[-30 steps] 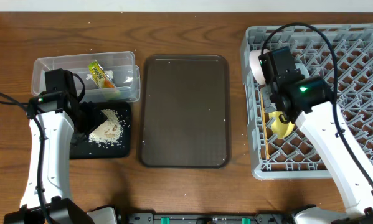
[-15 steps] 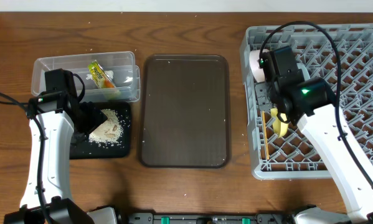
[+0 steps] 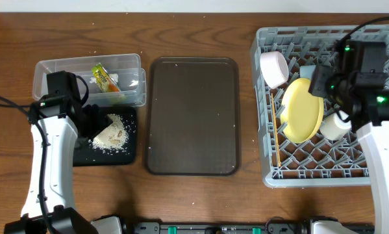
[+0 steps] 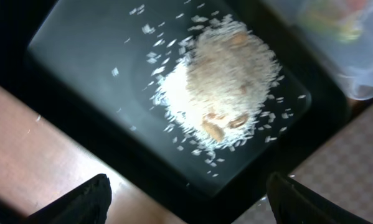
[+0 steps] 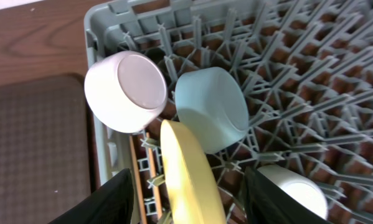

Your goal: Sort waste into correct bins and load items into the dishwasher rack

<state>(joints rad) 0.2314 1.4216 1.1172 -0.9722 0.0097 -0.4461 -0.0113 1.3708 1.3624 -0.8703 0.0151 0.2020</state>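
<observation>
Well, both claws hang open, the left wide and the right about halfway, gripping nothing.
Over there the right claw (image 5: 192,199) straddles the yellow plate (image 3: 302,110), on edge near the rack's (image 3: 311,170) 9 o'clock wall; the left claw (image 4: 186,202) hovers over the rice heap (image 4: 220,81) on the black tray (image 4: 80,50).

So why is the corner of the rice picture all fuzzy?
Left wrist view: the rice heap is fairly sharp, but the clear tub in the top right corner is out of focus, and the dark fingers at the bottom are blurry too. Right wrist view: the yellow plate looks soft at its near edge. Overhead view: sharp throughout.
</observation>
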